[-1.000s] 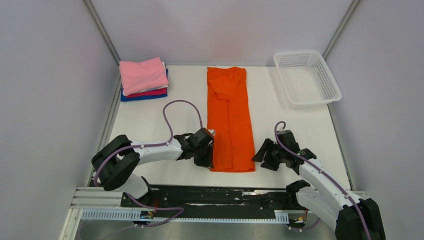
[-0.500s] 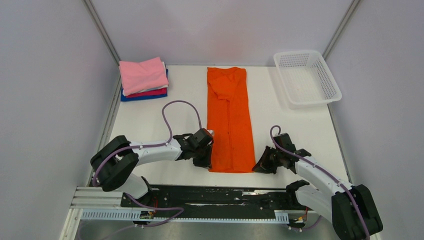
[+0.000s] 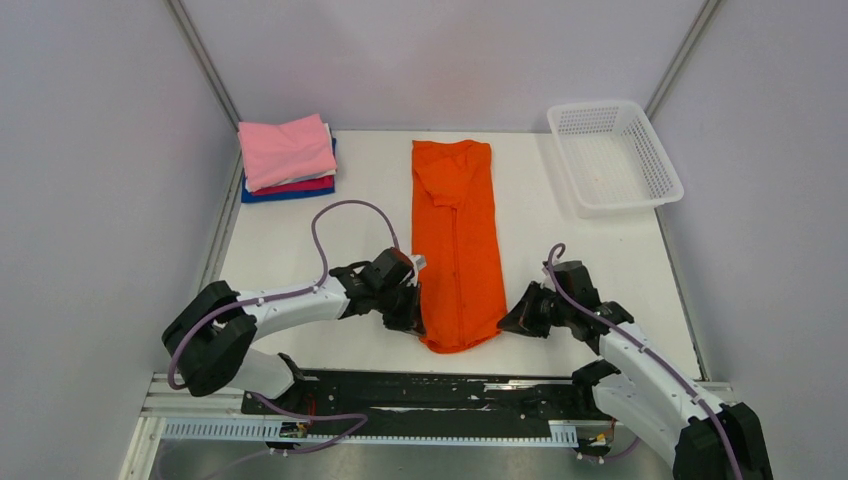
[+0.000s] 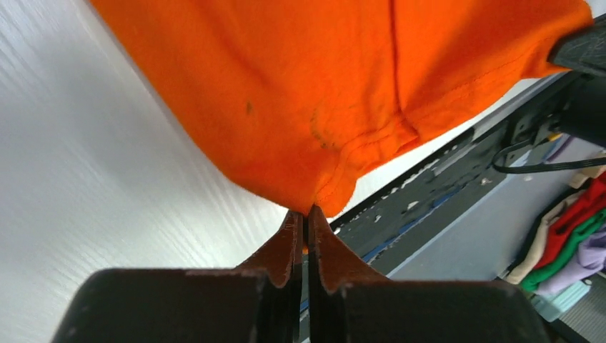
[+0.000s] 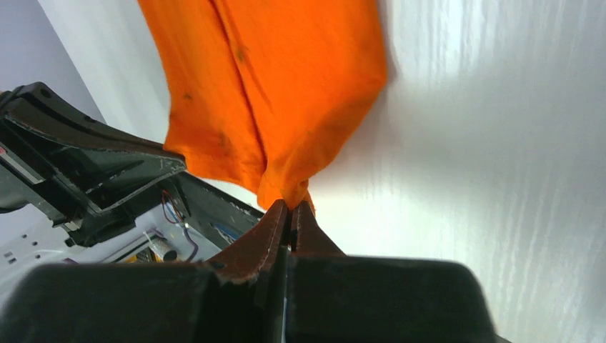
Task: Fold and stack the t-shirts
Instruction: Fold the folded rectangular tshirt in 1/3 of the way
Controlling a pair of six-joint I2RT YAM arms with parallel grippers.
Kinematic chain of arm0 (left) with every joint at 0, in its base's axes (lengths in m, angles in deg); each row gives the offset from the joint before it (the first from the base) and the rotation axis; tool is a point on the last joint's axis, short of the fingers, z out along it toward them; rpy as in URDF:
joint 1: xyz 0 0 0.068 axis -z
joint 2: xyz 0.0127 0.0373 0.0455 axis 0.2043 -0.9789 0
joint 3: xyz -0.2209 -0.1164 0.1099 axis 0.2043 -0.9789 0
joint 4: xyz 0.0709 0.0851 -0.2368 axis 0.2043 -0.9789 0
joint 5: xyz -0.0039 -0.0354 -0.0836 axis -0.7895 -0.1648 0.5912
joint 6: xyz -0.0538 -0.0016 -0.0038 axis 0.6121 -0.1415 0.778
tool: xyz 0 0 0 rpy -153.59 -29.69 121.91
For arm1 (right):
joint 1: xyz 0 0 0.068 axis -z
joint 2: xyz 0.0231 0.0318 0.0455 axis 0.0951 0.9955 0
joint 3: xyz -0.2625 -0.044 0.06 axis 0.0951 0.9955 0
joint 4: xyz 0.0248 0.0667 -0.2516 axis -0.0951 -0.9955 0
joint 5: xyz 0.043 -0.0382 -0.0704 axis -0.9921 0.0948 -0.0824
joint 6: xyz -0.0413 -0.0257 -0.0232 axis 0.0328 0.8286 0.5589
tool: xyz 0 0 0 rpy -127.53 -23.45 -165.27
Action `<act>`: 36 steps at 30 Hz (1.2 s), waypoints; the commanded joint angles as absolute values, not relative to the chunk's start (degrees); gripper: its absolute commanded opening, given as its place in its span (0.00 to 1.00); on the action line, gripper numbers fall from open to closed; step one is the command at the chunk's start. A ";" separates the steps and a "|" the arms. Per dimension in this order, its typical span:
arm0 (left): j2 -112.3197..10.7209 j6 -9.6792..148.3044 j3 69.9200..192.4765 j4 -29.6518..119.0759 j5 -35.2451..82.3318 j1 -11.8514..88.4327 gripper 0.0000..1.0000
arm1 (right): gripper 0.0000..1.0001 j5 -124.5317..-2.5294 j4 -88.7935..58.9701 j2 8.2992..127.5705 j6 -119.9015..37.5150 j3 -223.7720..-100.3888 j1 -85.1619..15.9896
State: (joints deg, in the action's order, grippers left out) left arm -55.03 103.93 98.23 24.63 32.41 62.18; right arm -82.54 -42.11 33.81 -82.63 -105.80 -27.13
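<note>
I read left pincer [image 4: 307,214] clamped on orange t-shirt [image 3: 458,250] near-hem corner, right pincer [image 5: 291,207] clamped on other corner. Shirt lies lengthwise mid-tabletop [image 3: 290,240]; folded stack [image 3: 288,157] far-left.

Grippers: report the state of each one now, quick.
Left gripper: shut on the near-left hem corner of the orange t-shirt.
Right gripper: shut on the same shirt's near-right corner.
</note>
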 commanded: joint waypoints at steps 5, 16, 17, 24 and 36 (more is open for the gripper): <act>-58.96 99.89 107.36 28.42 36.84 54.56 0.00 | 0.00 -77.91 -30.82 41.38 -84.35 -116.02 -25.98; -68.27 101.05 118.45 30.45 34.48 43.32 0.00 | 0.00 -73.83 -25.53 58.80 -80.51 -131.12 -21.82; -69.69 101.02 120.05 30.45 34.29 42.37 0.00 | 0.00 -73.84 -24.92 60.50 -80.11 -132.53 -21.56; -75.58 98.99 128.08 27.38 28.89 38.78 0.00 | 0.00 -73.58 -23.38 72.31 -77.98 -141.28 -19.04; -87.71 96.53 139.89 25.57 27.93 35.54 0.08 | 0.00 -76.16 -22.56 86.27 -76.57 -151.85 -16.71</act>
State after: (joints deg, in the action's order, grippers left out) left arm -85.96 98.33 136.41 26.38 29.15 36.33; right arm -74.89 -25.34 83.34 -78.10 -147.50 -17.29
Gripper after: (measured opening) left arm 0.052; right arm 0.007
